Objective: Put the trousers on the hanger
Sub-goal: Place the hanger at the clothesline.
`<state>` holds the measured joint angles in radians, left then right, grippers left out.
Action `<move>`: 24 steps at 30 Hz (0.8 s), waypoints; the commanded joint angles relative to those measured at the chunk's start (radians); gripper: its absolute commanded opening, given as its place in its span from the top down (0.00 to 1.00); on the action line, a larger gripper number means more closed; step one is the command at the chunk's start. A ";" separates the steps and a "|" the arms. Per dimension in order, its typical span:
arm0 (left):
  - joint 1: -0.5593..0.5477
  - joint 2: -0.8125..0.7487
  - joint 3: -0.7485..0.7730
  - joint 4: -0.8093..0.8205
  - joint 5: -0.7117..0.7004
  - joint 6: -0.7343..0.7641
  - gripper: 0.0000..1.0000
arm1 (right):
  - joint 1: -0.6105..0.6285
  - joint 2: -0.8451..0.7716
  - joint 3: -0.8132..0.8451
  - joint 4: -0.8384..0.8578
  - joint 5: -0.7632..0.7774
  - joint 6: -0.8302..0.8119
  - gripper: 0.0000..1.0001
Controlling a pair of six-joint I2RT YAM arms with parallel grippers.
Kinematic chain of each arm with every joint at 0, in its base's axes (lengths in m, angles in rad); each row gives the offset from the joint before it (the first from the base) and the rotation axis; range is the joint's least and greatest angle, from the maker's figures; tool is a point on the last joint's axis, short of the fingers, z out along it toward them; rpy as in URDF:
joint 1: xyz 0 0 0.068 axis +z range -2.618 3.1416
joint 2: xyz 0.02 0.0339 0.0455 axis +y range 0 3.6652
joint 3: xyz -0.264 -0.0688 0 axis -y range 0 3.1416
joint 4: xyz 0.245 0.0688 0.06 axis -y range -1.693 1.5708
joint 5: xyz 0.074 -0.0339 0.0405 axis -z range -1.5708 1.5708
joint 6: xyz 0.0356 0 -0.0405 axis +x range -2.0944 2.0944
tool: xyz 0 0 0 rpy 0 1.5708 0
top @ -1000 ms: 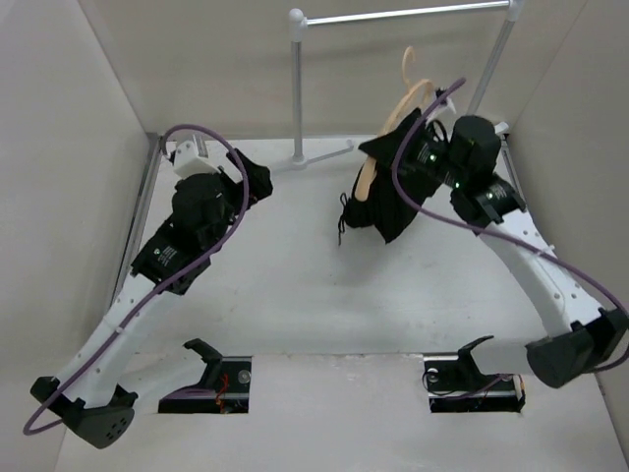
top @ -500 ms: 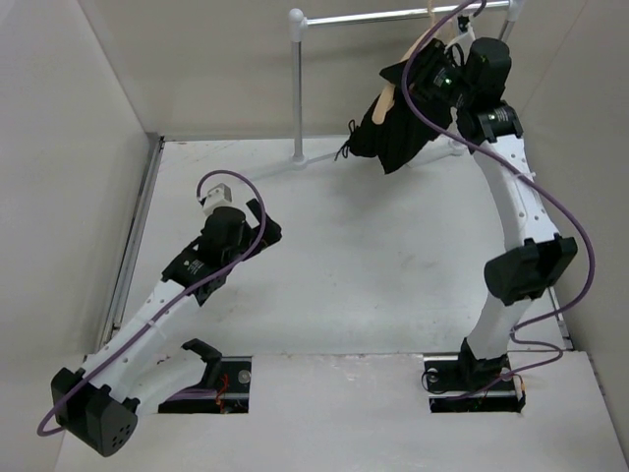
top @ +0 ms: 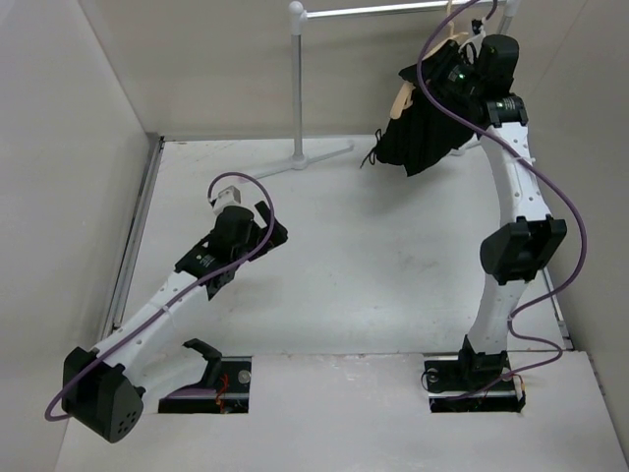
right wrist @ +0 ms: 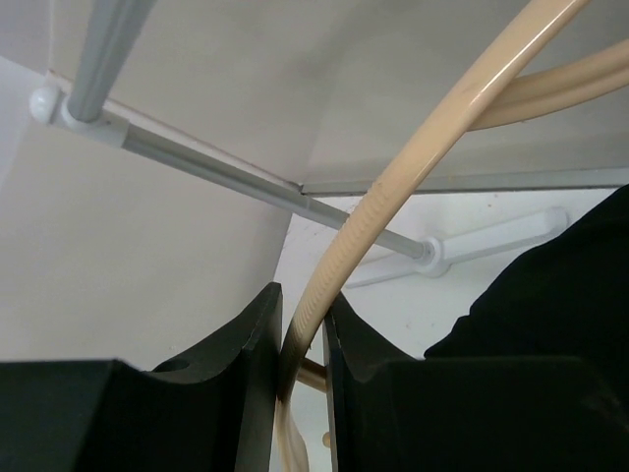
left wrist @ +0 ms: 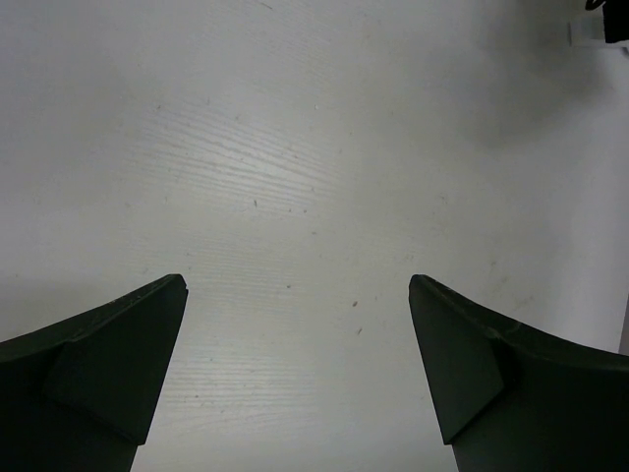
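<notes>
The right gripper (right wrist: 302,305) is clamped narrowly on the hanger (right wrist: 413,167), its two fingers pinching the tan wooden shoulder. The hanger is held high at the far right, just under the top bar of the white rail stand (top: 393,10). From above, its long axis slants from upper right down to lower left, hook end up toward the bar. Whether the hook is over the bar is hard to tell. The trousers (top: 423,133) are bunched over the hanger and hang clear of the table (top: 373,256).

A second ago this bundle was just as high but farther out from the rail; it has since moved in and shifted right along the rail. The left gripper (left wrist: 298,285), jaws wide and empty, has sunk nearer the table.
</notes>
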<state>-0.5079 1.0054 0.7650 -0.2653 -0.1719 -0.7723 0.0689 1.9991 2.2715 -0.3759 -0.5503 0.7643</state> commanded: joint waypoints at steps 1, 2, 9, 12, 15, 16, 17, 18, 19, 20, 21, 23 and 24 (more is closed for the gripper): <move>0.009 0.012 0.016 0.044 0.008 -0.010 0.00 | -0.014 -0.005 0.040 0.084 -0.033 -0.023 0.93; 0.009 0.013 0.016 0.046 0.008 -0.012 0.00 | -0.016 -0.011 0.014 0.088 -0.033 -0.026 0.92; 0.012 0.027 0.023 0.029 -0.003 -0.032 0.00 | -0.024 -0.072 -0.119 0.134 0.018 -0.028 0.51; 0.019 0.025 0.031 0.005 -0.035 -0.038 0.00 | -0.031 -0.091 -0.133 0.134 0.024 -0.030 0.23; 0.035 0.032 0.049 -0.026 -0.051 -0.036 0.00 | -0.039 -0.123 -0.159 0.134 0.053 -0.029 0.08; 0.042 0.035 0.056 -0.032 -0.051 -0.032 0.00 | -0.040 -0.138 -0.168 0.134 0.058 -0.033 0.05; 0.053 0.038 0.060 -0.034 -0.049 -0.030 0.00 | -0.042 -0.151 -0.176 0.134 0.062 -0.036 0.02; 0.064 0.042 0.065 -0.035 -0.046 -0.028 0.00 | -0.044 -0.170 -0.188 0.135 0.069 -0.037 0.00; 0.071 0.045 0.069 -0.037 -0.043 -0.027 0.00 | -0.047 -0.192 -0.204 0.137 0.073 -0.039 0.00; 0.082 0.051 0.077 -0.038 -0.040 -0.025 0.00 | -0.050 -0.216 -0.223 0.138 0.081 -0.039 0.00; 0.091 0.059 0.083 -0.040 -0.038 -0.024 0.00 | -0.054 -0.247 -0.252 0.143 0.088 -0.039 0.00; 0.105 0.082 0.103 -0.043 -0.032 -0.019 0.00 | -0.067 -0.321 -0.337 0.166 0.107 -0.039 0.00; 0.108 0.097 0.114 -0.046 -0.029 -0.018 0.00 | -0.071 -0.360 -0.389 0.181 0.115 -0.037 0.00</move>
<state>-0.4152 1.0805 0.8177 -0.3069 -0.1951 -0.7979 0.0158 1.7721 1.9476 -0.2897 -0.4702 0.7437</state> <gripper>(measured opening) 0.997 0.998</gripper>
